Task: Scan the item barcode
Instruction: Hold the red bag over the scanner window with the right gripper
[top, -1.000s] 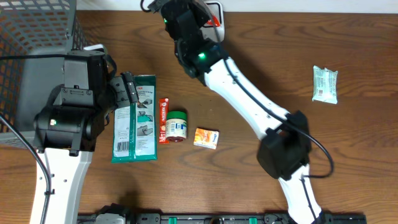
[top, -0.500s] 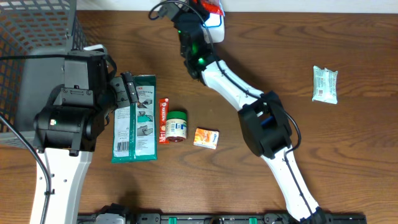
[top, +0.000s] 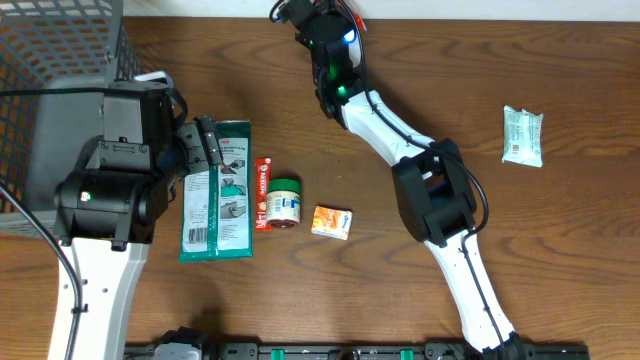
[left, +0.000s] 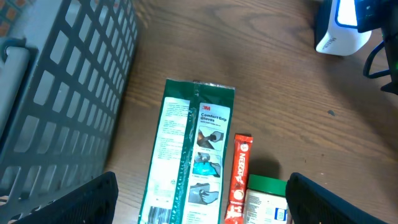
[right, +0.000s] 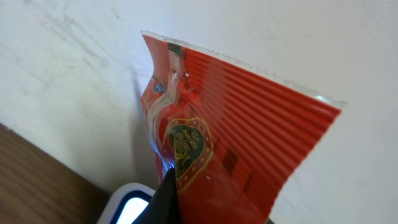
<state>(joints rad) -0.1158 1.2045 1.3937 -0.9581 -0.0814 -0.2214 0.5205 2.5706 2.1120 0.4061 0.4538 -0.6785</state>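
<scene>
By the white scanner (right: 127, 208), the right gripper (right: 214, 211), clamped on a red ridged foil packet (right: 249, 124), should aim its barcode there

A red packet (right: 242, 124) fills the middle of the view, tilted, with ridged foil, a serrated top edge and a round green-and-gold emblem low on its left side. The right end effector (right: 214, 213) pinches its bottom edge; one dark finger (right: 163, 200) shows just under the emblem. Behind the packet is a white wall. Below-left of the packet sits a white scanner (right: 127, 208) with a lit face, and further left a wedge of brown worktop (right: 31, 168).
</scene>
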